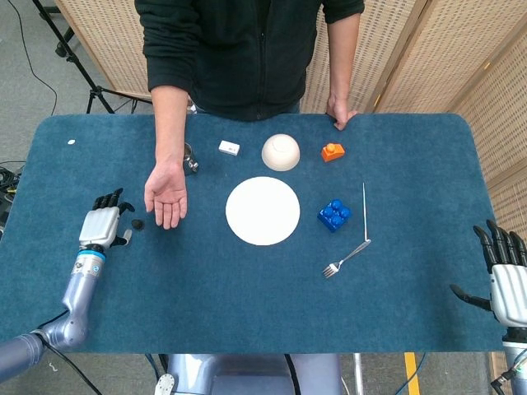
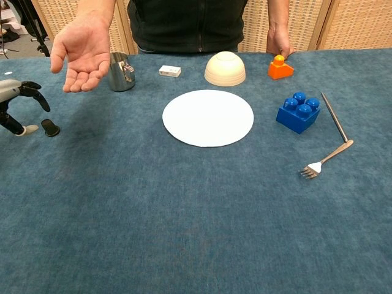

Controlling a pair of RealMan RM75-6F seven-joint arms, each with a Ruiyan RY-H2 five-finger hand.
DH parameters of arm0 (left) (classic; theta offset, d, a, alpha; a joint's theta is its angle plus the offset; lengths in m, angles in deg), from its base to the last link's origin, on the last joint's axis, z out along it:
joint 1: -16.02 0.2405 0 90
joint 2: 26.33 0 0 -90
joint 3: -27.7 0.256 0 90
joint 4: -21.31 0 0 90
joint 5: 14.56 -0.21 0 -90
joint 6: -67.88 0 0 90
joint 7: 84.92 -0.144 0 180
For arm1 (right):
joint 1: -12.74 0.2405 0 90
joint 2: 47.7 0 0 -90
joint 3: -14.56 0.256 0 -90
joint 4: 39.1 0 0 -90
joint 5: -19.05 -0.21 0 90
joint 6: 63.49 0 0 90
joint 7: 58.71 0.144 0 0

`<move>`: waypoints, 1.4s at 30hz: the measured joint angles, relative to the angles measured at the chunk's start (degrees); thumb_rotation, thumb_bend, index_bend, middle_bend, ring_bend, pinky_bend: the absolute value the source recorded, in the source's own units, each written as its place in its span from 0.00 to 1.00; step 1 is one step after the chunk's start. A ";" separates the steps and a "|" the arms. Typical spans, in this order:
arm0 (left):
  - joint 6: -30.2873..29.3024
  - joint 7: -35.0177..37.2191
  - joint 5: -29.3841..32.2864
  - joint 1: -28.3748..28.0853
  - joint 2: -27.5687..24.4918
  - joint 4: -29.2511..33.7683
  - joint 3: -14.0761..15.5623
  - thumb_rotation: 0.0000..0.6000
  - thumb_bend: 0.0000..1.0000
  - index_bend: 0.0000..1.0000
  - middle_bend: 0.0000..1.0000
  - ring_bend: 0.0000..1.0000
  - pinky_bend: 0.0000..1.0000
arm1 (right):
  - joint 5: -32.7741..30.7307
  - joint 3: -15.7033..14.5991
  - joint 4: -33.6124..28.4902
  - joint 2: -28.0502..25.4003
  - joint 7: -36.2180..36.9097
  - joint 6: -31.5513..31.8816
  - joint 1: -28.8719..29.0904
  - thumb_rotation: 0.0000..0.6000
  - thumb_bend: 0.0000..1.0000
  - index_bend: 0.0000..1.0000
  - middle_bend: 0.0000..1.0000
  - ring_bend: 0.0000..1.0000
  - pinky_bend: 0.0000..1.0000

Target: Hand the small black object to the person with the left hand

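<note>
The small black object (image 1: 138, 223) (image 2: 50, 127) stands on the blue table, left of centre. My left hand (image 1: 104, 222) (image 2: 17, 105) hovers just to its left with fingers curled apart and holds nothing; the thumb tip lies close beside the object. The person's open palm (image 1: 166, 196) (image 2: 82, 51) waits, facing up, just right of the object and above the table. My right hand (image 1: 504, 271) stays at the table's right edge, fingers spread and empty; the chest view does not show it.
A steel cup (image 2: 122, 71) stands behind the palm. Farther right are a small white block (image 2: 169, 71), an upturned bowl (image 2: 225, 68), a white plate (image 2: 208, 117), an orange block (image 2: 280, 67), a blue brick (image 2: 298, 111) and a fork (image 2: 334, 141).
</note>
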 measured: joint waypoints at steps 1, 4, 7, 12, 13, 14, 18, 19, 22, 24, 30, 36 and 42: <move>0.13 -0.02 0.15 -0.28 0.34 -0.32 0.02 1.00 0.39 0.36 0.00 0.00 0.00 | -0.04 0.01 0.02 0.00 0.01 -0.03 0.01 1.00 0.00 0.00 0.00 0.00 0.00; 0.32 -0.13 0.53 -0.76 1.08 -1.07 0.08 1.00 0.39 0.36 0.00 0.00 0.00 | -0.16 0.02 0.06 -0.03 0.11 -0.24 0.08 1.00 0.00 0.00 0.00 0.00 0.00; 0.57 -0.26 1.12 -1.14 1.65 -1.71 0.10 1.00 0.39 0.37 0.00 0.00 0.00 | -0.24 0.03 0.11 0.00 0.11 -0.32 0.11 1.00 0.00 0.00 0.00 0.00 0.00; 0.35 0.18 1.37 -1.37 2.43 -2.70 0.07 1.00 0.40 0.41 0.00 0.00 0.00 | -0.45 0.09 0.23 0.03 0.16 -0.47 0.17 1.00 0.00 0.00 0.00 0.00 0.00; 0.23 0.60 1.28 -1.33 2.57 -2.83 0.05 1.00 0.40 0.41 0.00 0.00 0.00 | -0.46 0.09 0.24 0.03 0.18 -0.50 0.18 1.00 0.00 0.00 0.00 0.00 0.00; 0.15 1.00 1.15 -1.28 2.71 -2.97 0.06 1.00 0.40 0.42 0.00 0.00 0.00 | -0.48 0.08 0.25 0.03 0.20 -0.58 0.21 1.00 0.00 0.00 0.00 0.00 0.00; 0.12 1.75 0.67 -1.18 3.50 -4.20 0.41 1.00 0.40 0.45 0.00 0.00 0.00 | -0.47 -0.01 0.26 0.04 0.20 -0.77 0.26 1.00 0.00 0.00 0.00 0.00 0.00; 0.12 1.75 0.76 -1.22 3.72 -4.46 0.44 1.00 0.41 0.47 0.00 0.00 0.00 | -0.49 -0.02 0.25 0.03 0.21 -0.80 0.26 1.00 0.00 0.00 0.00 0.00 0.00; -0.15 1.39 0.91 -1.32 3.95 -4.65 0.49 1.00 0.41 0.54 0.00 0.00 0.00 | -0.51 0.00 0.20 -0.01 0.31 -0.75 0.26 1.00 0.00 0.00 0.00 0.00 0.00; -0.24 1.15 1.10 -1.34 3.97 -4.60 0.50 1.00 0.42 0.58 0.00 0.00 0.00 | -0.50 0.03 0.16 -0.06 0.41 -0.70 0.24 1.00 0.00 0.00 0.00 0.00 0.00; -1.03 0.84 1.07 -1.23 3.54 -4.08 0.48 1.00 0.44 0.62 0.00 0.00 0.00 | -0.43 0.01 0.13 -0.15 0.57 -0.60 0.20 1.00 0.00 0.00 0.00 0.00 0.00; -3.07 2.01 -0.56 -0.36 1.45 -1.26 0.26 1.00 0.44 0.63 0.00 0.00 0.00 | -0.24 -0.01 -0.08 -0.40 1.05 -0.39 0.10 1.00 0.00 0.00 0.00 0.00 0.00; -9.72 6.60 -6.56 2.89 -5.89 7.89 -0.20 1.00 0.44 0.63 0.00 0.00 0.00 | 0.30 -0.18 -0.31 -0.53 1.30 -0.19 0.07 1.00 0.00 0.00 0.00 0.00 0.00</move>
